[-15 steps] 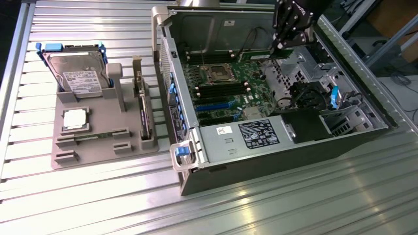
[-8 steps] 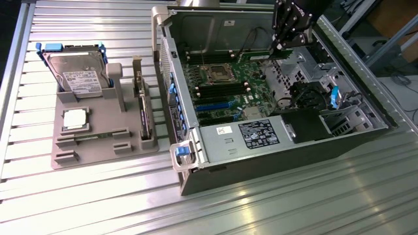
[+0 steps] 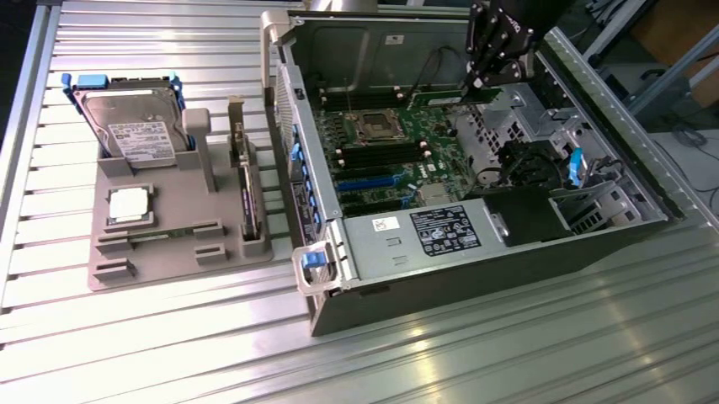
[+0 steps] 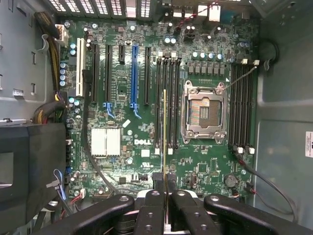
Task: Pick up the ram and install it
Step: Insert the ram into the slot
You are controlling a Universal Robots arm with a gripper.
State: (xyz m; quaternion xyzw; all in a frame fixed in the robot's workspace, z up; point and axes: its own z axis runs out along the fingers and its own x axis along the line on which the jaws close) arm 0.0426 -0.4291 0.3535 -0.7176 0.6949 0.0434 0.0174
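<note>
Fingers (image 4: 155,208) tight on the ram (image 4: 165,127)

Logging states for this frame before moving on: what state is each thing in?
ram: gripped, edge-down above the memory slots.
gripper: shut on the ram.
computer case: side open.
CPU socket: empty.
hard drive: standing in the tray.
CPU chip: lying flat in the tray.
expansion card: upright in the tray.
</note>
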